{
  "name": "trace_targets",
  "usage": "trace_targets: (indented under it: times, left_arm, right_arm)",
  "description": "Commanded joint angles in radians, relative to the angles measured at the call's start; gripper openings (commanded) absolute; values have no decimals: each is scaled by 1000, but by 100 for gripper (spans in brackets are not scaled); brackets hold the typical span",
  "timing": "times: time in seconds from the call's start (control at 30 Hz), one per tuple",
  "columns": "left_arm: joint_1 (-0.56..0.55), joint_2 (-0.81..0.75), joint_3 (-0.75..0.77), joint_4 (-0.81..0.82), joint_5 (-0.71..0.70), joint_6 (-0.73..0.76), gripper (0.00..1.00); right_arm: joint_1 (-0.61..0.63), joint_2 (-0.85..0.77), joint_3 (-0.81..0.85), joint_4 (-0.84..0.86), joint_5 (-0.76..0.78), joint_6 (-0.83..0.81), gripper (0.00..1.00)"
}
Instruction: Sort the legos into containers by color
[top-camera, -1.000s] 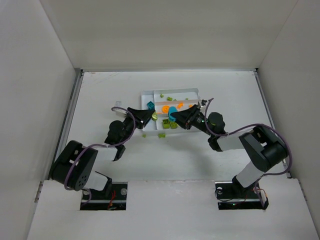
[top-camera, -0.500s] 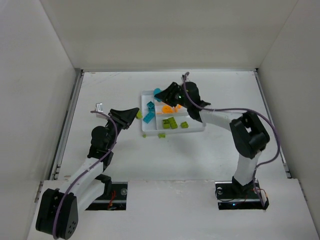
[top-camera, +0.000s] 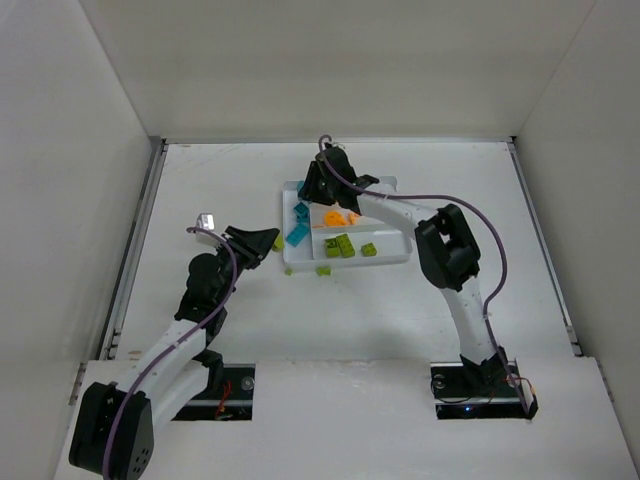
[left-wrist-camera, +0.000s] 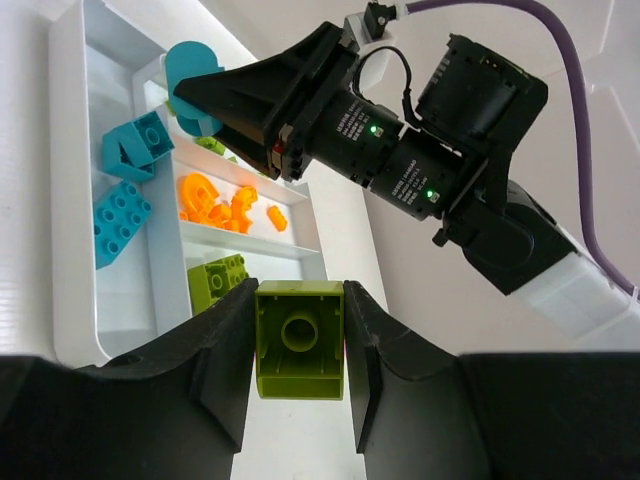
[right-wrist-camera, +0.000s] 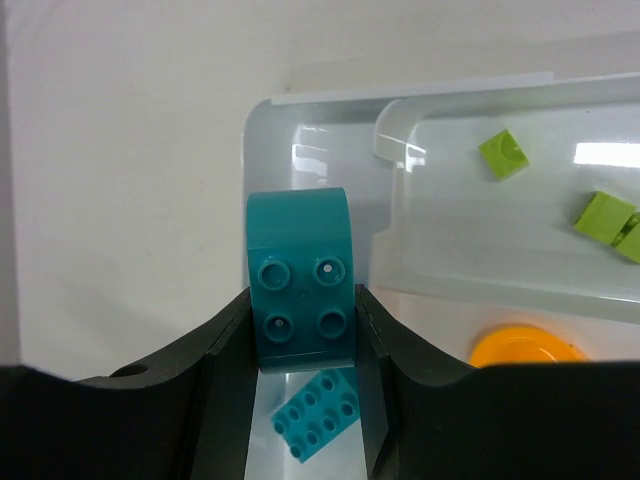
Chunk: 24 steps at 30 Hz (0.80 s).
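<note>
The white tray lies mid-table, its compartments holding teal, orange and lime legos. My right gripper hangs over the tray's far left corner, shut on a teal rounded lego. A flat teal brick lies in the compartment below it. My left gripper hovers just left of the tray, shut on a lime green brick with its hollow underside towards the camera. The right gripper and its teal piece also show in the left wrist view.
Two lime legos lie on the table in front of the tray, one larger and one tiny. Tall white walls enclose the table. The right arm stretches across the tray's right side.
The right gripper has swung left and away with the teal piece, from the tray's middle to its far left corner. The left gripper has backed off left of the tray, still holding the lime brick.
</note>
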Motion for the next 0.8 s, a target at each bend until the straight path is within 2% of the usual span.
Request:
trace_targets:
  times: [0.0, 0.27, 0.37, 0.47, 0.57, 0.77]
  left_arm:
    - [0, -19, -16, 27, 4, 27, 12]
    - [-8, -8, -25, 35, 4, 28, 12]
    - [-1, -8, -22, 35, 14, 22, 12]
    - [-1, -27, -27, 27, 7, 28, 13]
    - [0, -16, -16, 27, 13, 21, 13]
    - [-23, -10, 10, 20, -2, 27, 13]
  right_arm:
    - [17, 29, 91, -82, 67, -50, 36]
    - [49, 84, 157, -39, 98, -55, 41]
    - [55, 113, 201, -48, 112, -64, 47]
    - [60, 118, 202, -46, 116, -56, 59]
    - [63, 101, 191, -43, 131, -59, 65]
    - [66, -43, 67, 27, 168, -67, 65]
